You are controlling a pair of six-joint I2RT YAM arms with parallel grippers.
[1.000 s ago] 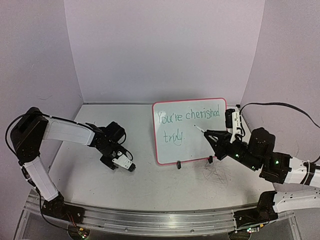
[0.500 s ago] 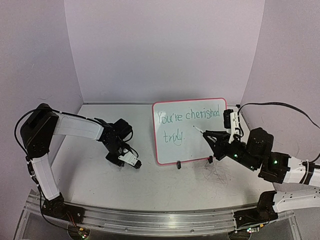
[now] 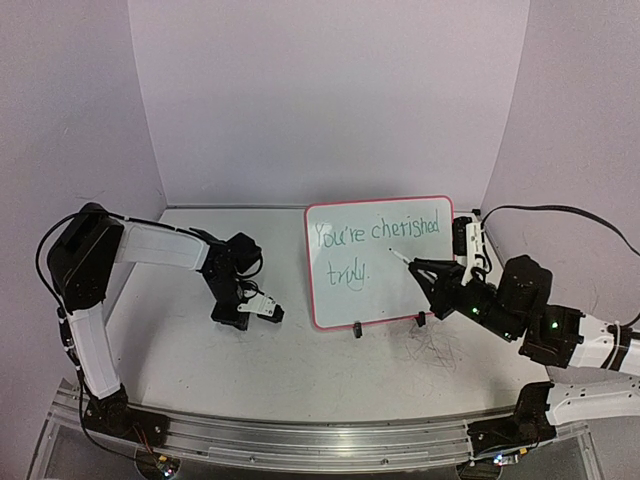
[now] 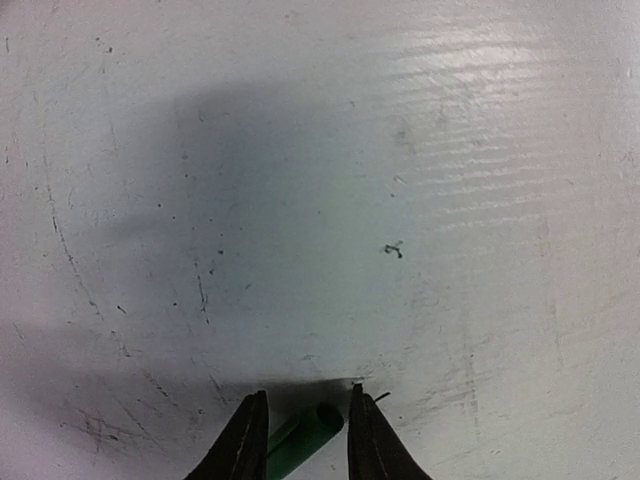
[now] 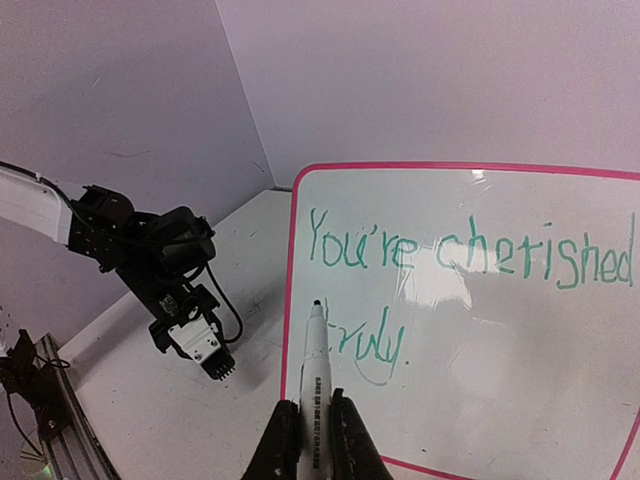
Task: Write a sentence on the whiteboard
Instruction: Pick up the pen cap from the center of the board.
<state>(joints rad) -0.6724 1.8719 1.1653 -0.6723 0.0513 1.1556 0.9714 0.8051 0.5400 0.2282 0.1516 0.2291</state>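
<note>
Your right tool (image 5: 312,412) is clamped on a white marker pen with black print along its barrel (image 5: 314,365). The pen's dark tip points at the small glossy white whiteboard with the thin pink-red frame (image 3: 350,300). The tip lies over the board's lower left part, by the second line of writing. You cannot tell from these views whether it touches the surface.

The whiteboard stands upright on two small black feet (image 3: 357,329), toward the rear edge of the scuffed grey-white table (image 3: 300,370) and right of its middle. The thin green handwritten sentence (image 3: 375,232) runs across the top of the board as "You're cherished". A shorter word, "truly.", sits below it at the left.

Faint grey scribbled marks (image 3: 432,350) lie on the table in front of the board's right foot.

Your left tool (image 4: 307,400) hangs low over the table, near the board's lower left corner. Its two dark fingers stand narrowly apart, with a short green cylinder (image 4: 300,445) between them. The wrist view cuts the cylinder off at the bottom edge, so you cannot tell whether the fingers are pressing on it.
</note>
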